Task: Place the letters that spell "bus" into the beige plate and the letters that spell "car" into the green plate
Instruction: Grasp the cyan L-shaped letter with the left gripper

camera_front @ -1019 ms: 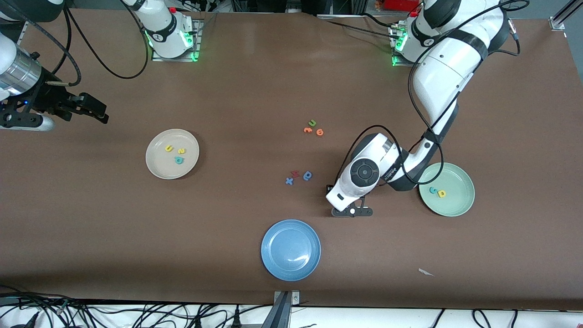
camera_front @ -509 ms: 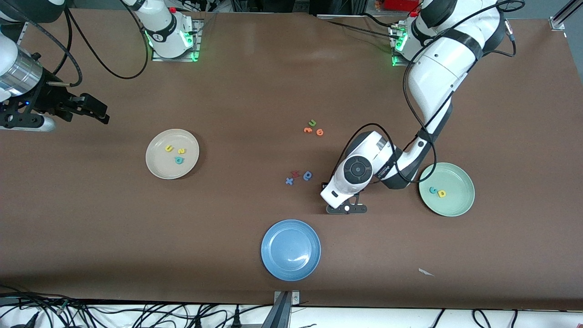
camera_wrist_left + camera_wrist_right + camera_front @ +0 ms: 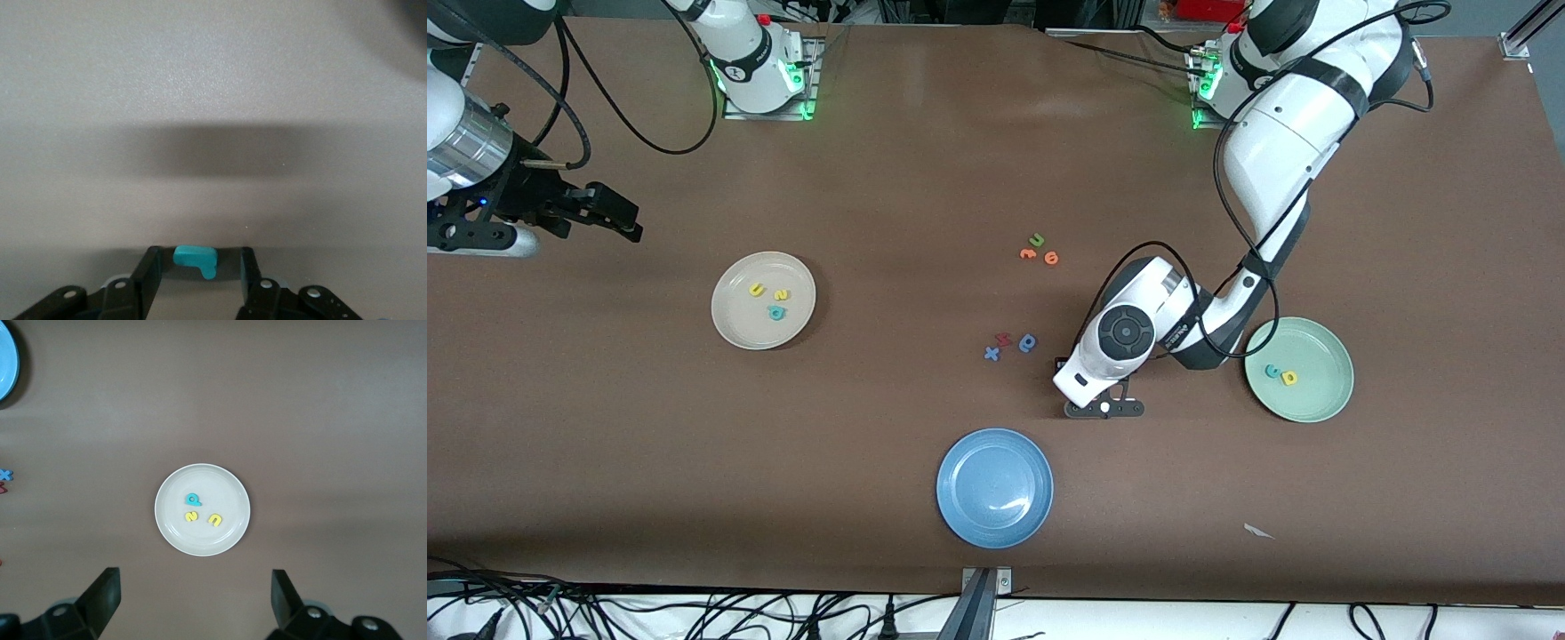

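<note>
My left gripper [image 3: 201, 254] is down at the table between the loose letters and the green plate [image 3: 1319, 396]. Its fingers stand open on either side of the teal r [image 3: 194, 257], with a gap at each side. In the front view the hand [image 3: 1104, 407] hides that letter. The green plate holds the teal c [image 3: 1272, 371] and the yellow a [image 3: 1288, 378]. The beige plate [image 3: 738, 322] holds the yellow u [image 3: 757, 289], the yellow s [image 3: 781, 295] and the teal b [image 3: 775, 312]. My right gripper [image 3: 197, 587] waits open above the beige plate's end of the table.
A blue plate [image 3: 994, 487] lies nearest the front camera. A blue x [image 3: 991, 354], a red letter [image 3: 1003, 338] and a blue round-bowled letter [image 3: 1028, 342] lie beside my left hand. Farther off lie a green u [image 3: 1037, 239] and two orange letters [image 3: 1028, 254].
My left hand has shifted a little toward the loose blue and red letters and has settled low over the table. The right arm has stayed where it was.
</note>
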Motion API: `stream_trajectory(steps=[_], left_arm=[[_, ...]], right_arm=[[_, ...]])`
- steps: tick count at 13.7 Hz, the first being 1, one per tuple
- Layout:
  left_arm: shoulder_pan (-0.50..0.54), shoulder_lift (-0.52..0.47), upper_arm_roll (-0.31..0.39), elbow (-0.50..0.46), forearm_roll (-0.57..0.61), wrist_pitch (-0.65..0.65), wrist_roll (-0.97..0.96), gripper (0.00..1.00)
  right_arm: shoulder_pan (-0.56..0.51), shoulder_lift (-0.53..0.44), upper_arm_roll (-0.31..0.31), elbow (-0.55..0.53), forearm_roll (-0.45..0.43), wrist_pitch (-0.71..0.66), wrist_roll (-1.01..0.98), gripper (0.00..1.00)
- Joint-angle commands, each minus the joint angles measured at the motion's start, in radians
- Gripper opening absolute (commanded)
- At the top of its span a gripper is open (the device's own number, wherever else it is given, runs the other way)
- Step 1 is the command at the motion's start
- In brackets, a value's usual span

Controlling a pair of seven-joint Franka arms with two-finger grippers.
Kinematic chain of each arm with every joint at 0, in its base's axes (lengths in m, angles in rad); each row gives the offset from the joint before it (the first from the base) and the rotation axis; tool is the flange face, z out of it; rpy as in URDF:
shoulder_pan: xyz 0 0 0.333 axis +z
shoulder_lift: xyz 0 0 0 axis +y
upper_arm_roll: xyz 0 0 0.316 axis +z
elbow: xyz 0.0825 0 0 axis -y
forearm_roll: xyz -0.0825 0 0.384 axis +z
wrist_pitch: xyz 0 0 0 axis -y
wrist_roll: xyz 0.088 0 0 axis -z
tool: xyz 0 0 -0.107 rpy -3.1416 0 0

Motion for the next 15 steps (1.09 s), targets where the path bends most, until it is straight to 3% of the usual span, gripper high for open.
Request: stream_trajectory(steps=[1,11,15], left_arm=[[-0.014,0.015,0.014,0.033,-0.026,-0.016,0.006,0.50],[-0.015,0.015,0.018,0.022,-0.020,-0.014,0.006,0.30],[-0.015,0.015,0.018,0.021,-0.017,-0.013,0.010,0.26]], right_arm=[[-0.003,0.000,0.004,0.006,0.002,-0.002,-0.018,1.00],[-0.003,0.000,0.004,0.006,0.000,-0.005,-0.019,1.00],[-0.003,0.000,0.004,0.006,0.000,-0.007,-0.019,1.00]])
